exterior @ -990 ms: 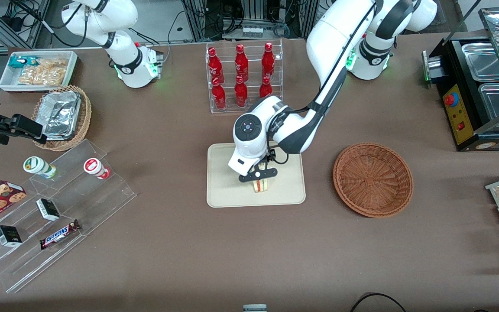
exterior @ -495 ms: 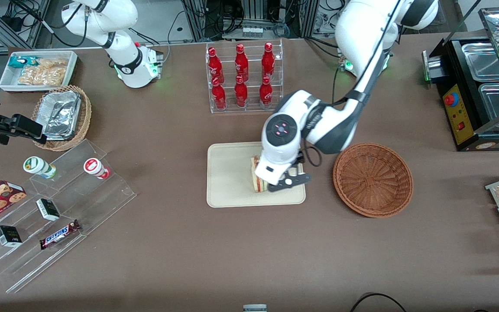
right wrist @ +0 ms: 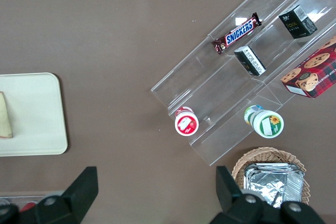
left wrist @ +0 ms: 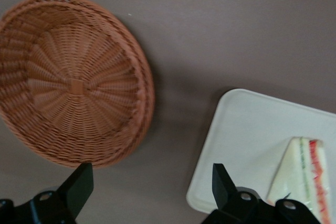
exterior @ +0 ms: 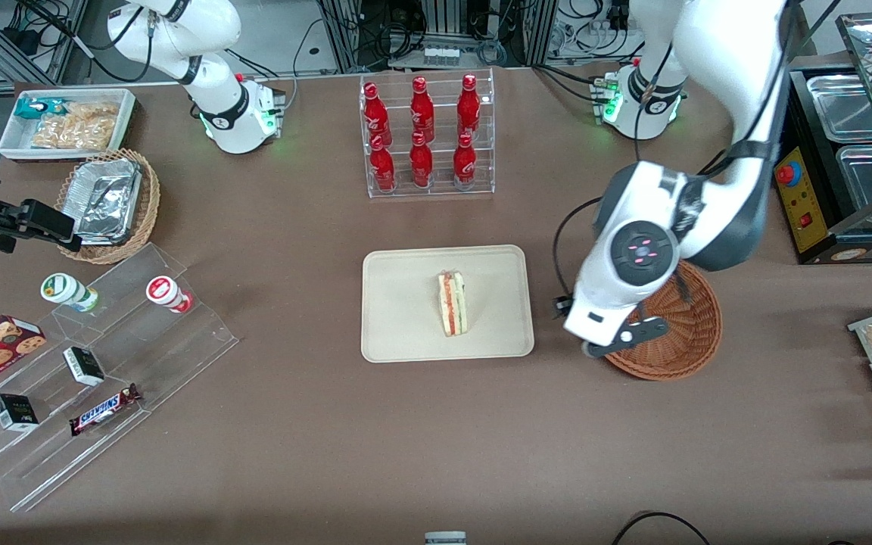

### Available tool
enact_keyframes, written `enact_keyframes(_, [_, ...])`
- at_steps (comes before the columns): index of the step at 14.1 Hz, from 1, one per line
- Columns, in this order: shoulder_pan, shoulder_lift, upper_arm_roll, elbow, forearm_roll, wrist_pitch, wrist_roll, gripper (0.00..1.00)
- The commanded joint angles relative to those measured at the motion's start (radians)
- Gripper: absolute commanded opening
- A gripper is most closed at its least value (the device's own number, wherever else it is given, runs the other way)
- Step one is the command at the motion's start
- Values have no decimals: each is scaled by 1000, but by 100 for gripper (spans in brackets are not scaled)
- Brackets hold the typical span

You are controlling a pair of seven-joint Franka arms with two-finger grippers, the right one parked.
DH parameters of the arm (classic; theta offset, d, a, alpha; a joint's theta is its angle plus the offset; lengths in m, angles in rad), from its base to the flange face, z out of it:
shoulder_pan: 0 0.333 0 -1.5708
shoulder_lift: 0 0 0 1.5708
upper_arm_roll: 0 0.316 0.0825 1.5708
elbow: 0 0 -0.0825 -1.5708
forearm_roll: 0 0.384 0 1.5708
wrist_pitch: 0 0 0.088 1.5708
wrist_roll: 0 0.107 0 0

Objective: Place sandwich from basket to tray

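One sandwich (exterior: 452, 303) stays on tray (exterior: 406, 333); fingers (left wrist: 79, 184), released, moved above table between basket (exterior: 689, 344) and tray.

A robotics lab dressed up as a snack shop. Cables and equipment racks (exterior: 443, 30) line the brown table (exterior: 436, 424), which carries a red bottle display (exterior: 427, 135), acrylic snack shelves (exterior: 95, 363) and a food warmer (exterior: 845, 151).

The gripper (left wrist: 149, 195) hangs above the table between basket and tray.

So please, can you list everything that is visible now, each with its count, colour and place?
sandwich: 1, pale bread, red and green filling, on the tray.
tray: 1, beige, table middle.
basket: 1, reddish-brown, empty, beside the tray, toward the working arm's end.
bottles: 6, red, in a clear rack, farther from the front camera than the tray.
foil trays: silver, count unclear, in a lighter wicker basket toward the parked arm's end.
Snickers bar: 1, brown, on the clear stepped stand.
claw: 1, black fingers, open, empty, above the table between basket and tray.
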Motion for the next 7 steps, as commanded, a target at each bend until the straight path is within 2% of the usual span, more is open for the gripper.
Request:
enact_keyframes(1, [70,-174,-8,-169,4,2,161,100])
enact_keyframes(7, [210,-392,-31,-278,6,-38,318,100])
